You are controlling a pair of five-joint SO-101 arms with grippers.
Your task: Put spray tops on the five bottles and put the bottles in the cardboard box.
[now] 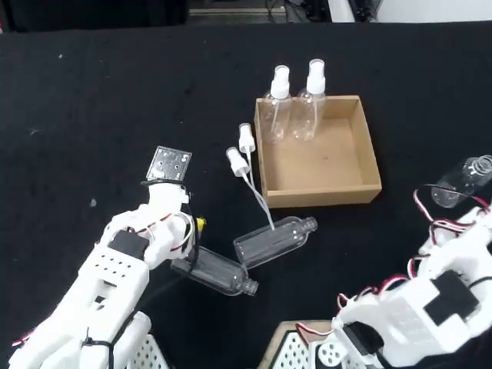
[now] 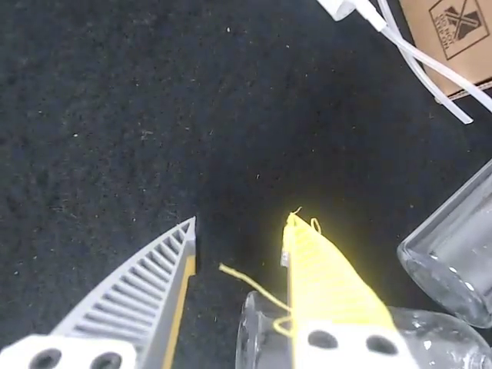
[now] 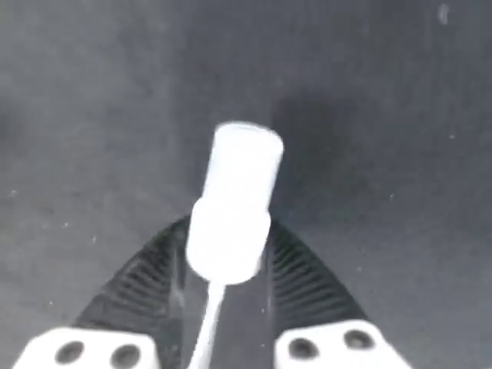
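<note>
The step in hand looks like joining a top to a bottle. The right claw (image 3: 229, 231) is closed snugly on a white spray top (image 3: 237, 177), gripped around its collar with the nozzle head standing out past the fingertips and the dip tube (image 3: 204, 323) trailing back between the fingers. The left claw (image 2: 242, 223) stands about half open and holds nothing, with black bench (image 1: 92, 92), a loose yellow thread and part of a clear bottle showing between its grey finger (image 2: 146, 292) and its yellow finger (image 2: 323, 277). A bare bottle (image 1: 217, 273) lies on its side just under and behind the yellow finger, though I cannot tell whether the two touch. A second bare bottle (image 1: 273, 241) lies just beyond it on the yellow finger's side. To do this well, the left claw probably wants to shift across so that the near bottle's body sits squarely between both fingers. It should close gently, since clear plastic may slip or squash, then tip the neck up towards the right claw. The tube should go into the neck first, then the collar be seated straight down. Ahead of the left claw and off to the same side lie two loose spray tops (image 1: 246, 138) (image 1: 237, 161), close against the wall of the cardboard box (image 1: 323, 194). Further off inside the box, two capped bottles (image 1: 277, 108) (image 1: 311, 104) lean against its far wall. A third bottle (image 1: 461, 178) lies uncapped, well apart from the left claw, over by the right arm
</note>
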